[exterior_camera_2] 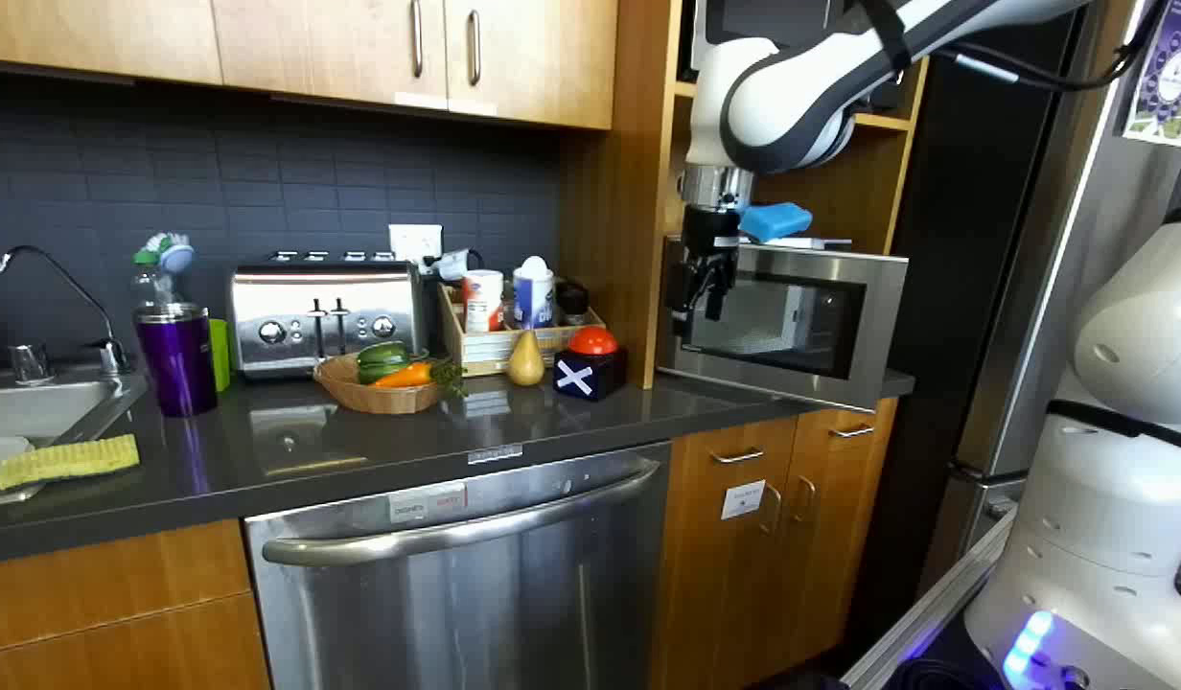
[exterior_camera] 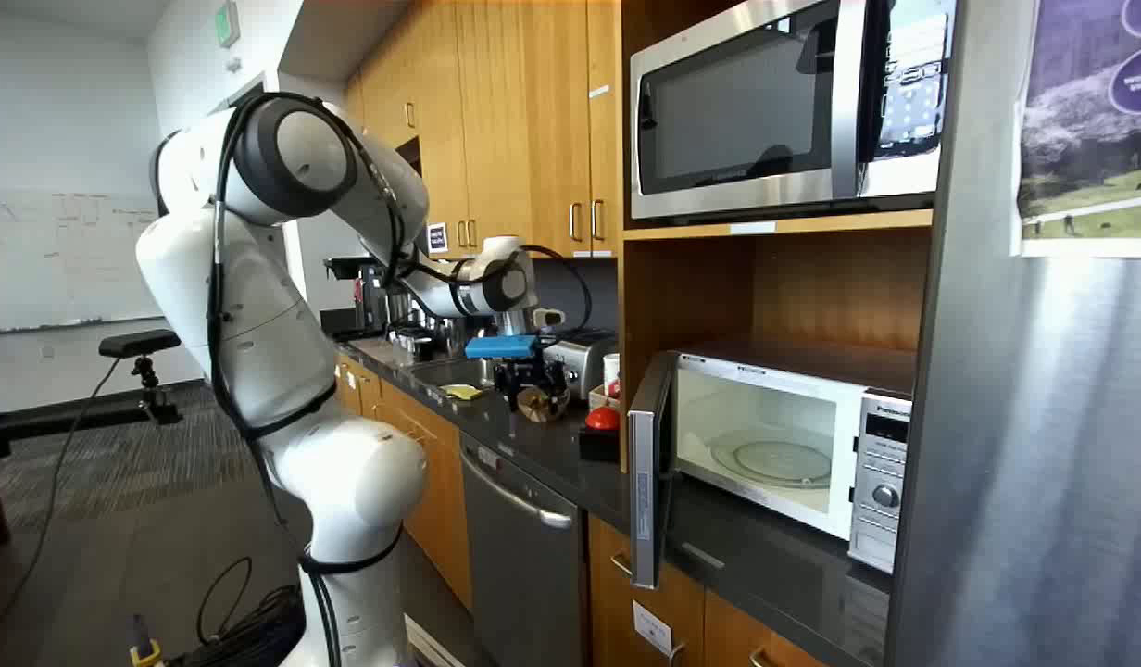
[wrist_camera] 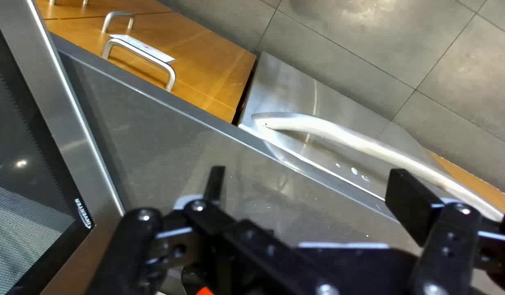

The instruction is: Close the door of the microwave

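Observation:
The microwave (exterior_camera: 876, 486) stands on the counter in the lower shelf opening, with its white inside and glass turntable showing. Its door (exterior_camera: 646, 472) stands wide open, swung out past the counter edge. In an exterior view the door (exterior_camera_2: 873, 331) hides most of the microwave. The wrist view shows the door's steel frame and dark window (wrist_camera: 60, 135) at the left. My gripper (exterior_camera: 531, 389) points down above the counter, on the outer side of the door near its hinge edge; it also shows in an exterior view (exterior_camera_2: 701, 316). In the wrist view the fingers (wrist_camera: 308, 184) are apart, with nothing between them.
A red button on a black box (exterior_camera_2: 590, 369) stands by the shelf's side wall (exterior_camera_2: 614, 249). A pear (exterior_camera_2: 526, 359), a vegetable basket (exterior_camera_2: 380, 393), a box of cans (exterior_camera_2: 475, 350) and a toaster (exterior_camera_2: 327, 316) stand farther along. A larger microwave (exterior_camera: 737, 111) is above, a fridge (exterior_camera: 1043, 445) beside.

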